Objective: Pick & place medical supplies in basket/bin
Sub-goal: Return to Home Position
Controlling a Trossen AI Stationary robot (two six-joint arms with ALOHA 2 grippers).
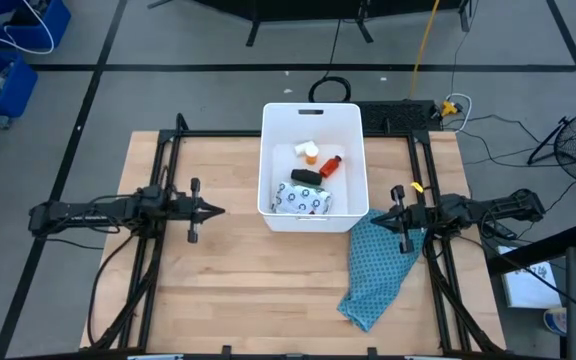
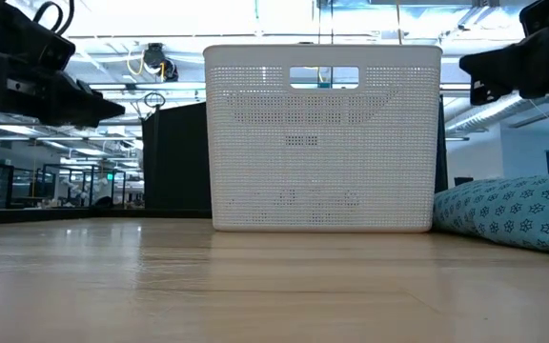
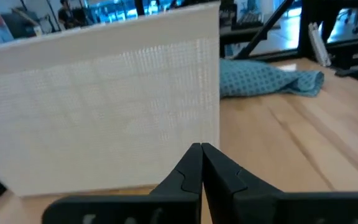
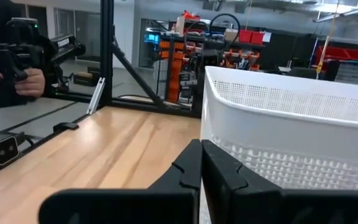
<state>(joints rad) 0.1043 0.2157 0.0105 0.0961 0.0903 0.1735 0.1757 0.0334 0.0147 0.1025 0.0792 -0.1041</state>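
The white bin (image 1: 313,165) stands at the table's far middle. Inside it lie an orange vial (image 1: 311,150), a red bottle (image 1: 330,164), a black block (image 1: 306,176) and a silvery packet with dark rings (image 1: 305,200). My left gripper (image 1: 218,210) hangs shut left of the bin, pointing level at its wall (image 3: 104,112). My right gripper (image 1: 376,214) hangs shut at the bin's right side, above the teal cloth, with nothing between its fingers (image 4: 194,165).
A teal patterned cloth (image 1: 378,265) lies crumpled on the table's right half, from the bin's near right corner toward the near edge. Black frame rails (image 1: 163,260) run along both table sides. Bare wood lies in front of the bin. A person's hand (image 4: 27,81) shows beyond the table.
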